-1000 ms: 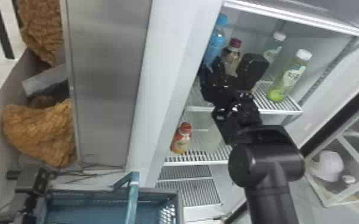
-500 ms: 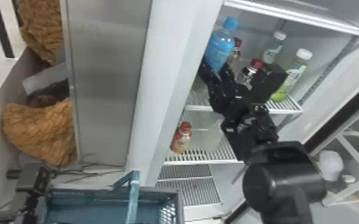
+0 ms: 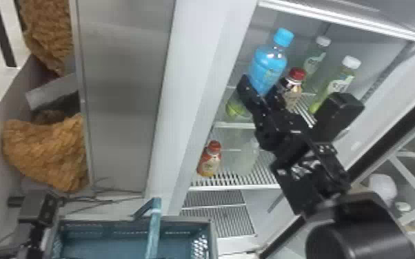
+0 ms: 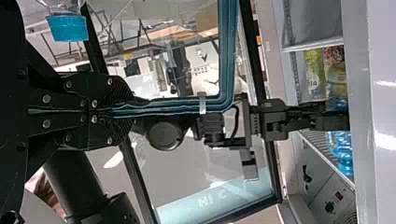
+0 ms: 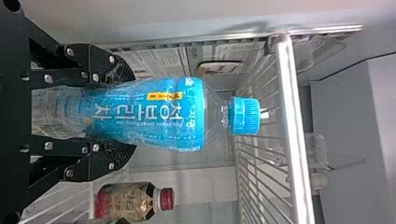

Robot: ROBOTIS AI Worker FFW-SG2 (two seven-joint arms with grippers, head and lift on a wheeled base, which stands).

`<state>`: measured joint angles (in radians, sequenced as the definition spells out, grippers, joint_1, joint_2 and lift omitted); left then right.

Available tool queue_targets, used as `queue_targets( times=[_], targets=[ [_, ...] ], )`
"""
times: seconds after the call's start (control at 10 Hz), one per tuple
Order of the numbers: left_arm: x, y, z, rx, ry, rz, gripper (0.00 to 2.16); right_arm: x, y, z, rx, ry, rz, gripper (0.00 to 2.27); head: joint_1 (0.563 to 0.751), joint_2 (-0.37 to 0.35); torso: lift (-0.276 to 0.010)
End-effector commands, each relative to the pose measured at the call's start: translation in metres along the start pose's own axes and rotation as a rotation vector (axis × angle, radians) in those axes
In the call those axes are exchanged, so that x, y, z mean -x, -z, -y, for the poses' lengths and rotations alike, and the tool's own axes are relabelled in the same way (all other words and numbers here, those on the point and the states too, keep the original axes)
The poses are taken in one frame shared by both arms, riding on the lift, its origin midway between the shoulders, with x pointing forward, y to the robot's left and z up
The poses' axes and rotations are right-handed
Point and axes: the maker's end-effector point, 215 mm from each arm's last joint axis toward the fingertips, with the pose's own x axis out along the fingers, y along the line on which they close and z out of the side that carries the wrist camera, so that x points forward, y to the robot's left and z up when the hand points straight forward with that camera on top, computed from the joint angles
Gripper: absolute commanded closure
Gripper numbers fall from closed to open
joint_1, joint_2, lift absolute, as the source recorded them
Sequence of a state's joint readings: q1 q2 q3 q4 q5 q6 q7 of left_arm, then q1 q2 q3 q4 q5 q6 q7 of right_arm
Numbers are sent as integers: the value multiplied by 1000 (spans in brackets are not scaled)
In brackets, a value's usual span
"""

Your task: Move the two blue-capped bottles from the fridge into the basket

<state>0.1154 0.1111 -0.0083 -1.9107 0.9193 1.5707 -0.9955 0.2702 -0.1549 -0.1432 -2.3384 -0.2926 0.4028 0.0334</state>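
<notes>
The blue-capped bottle (image 3: pixel 269 67) has a clear neck and a bright blue label (image 5: pixel 180 114) with white print and a small yellow strip. The red-capped bottle (image 3: pixel 291 91) wears tan, black and red. 2 white-capped bottles (image 3: pixel 339 84) show green tones, and an orange-red-capped bottle (image 3: pixel 209 163) carries red and yellow. The basket (image 3: pixel 213 230) is grey-blue with a teal handle (image 3: pixel 154 229); the right fingers (image 3: pixel 246 90) are black, the fridge frame (image 3: pixel 206 69) whitish.

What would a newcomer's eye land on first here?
Probably the bright blue-capped bottle, held in the jaws of the right gripper in the fridge. Next, perhaps, the teal handle in the left gripper's jaws, and the basket at the head view's bottom edge.
</notes>
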Motion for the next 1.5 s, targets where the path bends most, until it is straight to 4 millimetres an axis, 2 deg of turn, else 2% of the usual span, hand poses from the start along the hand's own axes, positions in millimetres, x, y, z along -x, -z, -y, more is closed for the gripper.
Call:
queue_targets(
  times=[0.0, 0.4, 0.5, 0.9, 1.4],
  targets=[
    [1, 0, -1, 1, -2, 4, 1142, 20, -5, -1, 9, -1, -9, 1271, 695, -350, -76],
    [5, -2, -1, 1, -4, 18, 1142, 69, 3, 2, 17, 5, -82, 1271, 695, -350, -76],
    [6, -3, -2, 2, -7, 23, 1142, 81, 5, -6, 2, -8, -99, 1271, 695, -350, -76],
    [5, -4, -1, 0, -6, 24, 1142, 116, 21, -45, -77, -109, -180, 1271, 695, -350, -76],
    [2, -5, -2, -1, -9, 12, 1142, 137, 60, -125, -258, -289, -286, 1271, 695, -350, -76]
  ],
)
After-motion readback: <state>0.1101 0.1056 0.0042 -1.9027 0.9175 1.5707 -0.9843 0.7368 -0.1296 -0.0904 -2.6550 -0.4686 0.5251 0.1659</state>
